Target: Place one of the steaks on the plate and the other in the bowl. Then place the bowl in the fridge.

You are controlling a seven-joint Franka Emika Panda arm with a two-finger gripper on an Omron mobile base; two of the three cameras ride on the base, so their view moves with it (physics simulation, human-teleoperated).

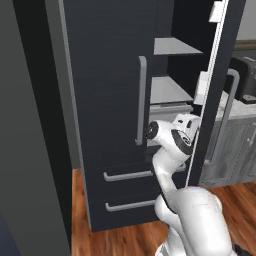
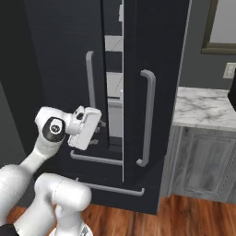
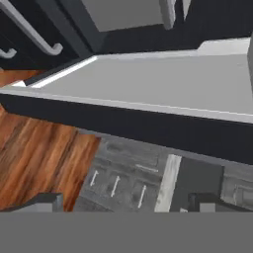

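at the tall black fridge with long grey bar handles, the white panda arm reaches into the narrow gap between the shut left door and the part-open right door. 2-finger gripper sits at that gap, just below the grey inner shelves; in the hand view its 2 dark finger tips stand far apart at the bottom corners, jaws fully spread, nothing between them, nothing held. hand camera looks across the pale inner edge of the fridge door toward wood floor and grey cabinet fronts. right of the fridge, a marble counter over grey wood cabinets. 2 lower drawers of the fridge shut. can't tell where the tan bowl, the steaks or the red-rimmed plate are, so whether the bowl is on a shelf can't be confirmed. judgement: task looks late, empty hand at the open fridge fits the placing step being around done; fridge door not yet shut.
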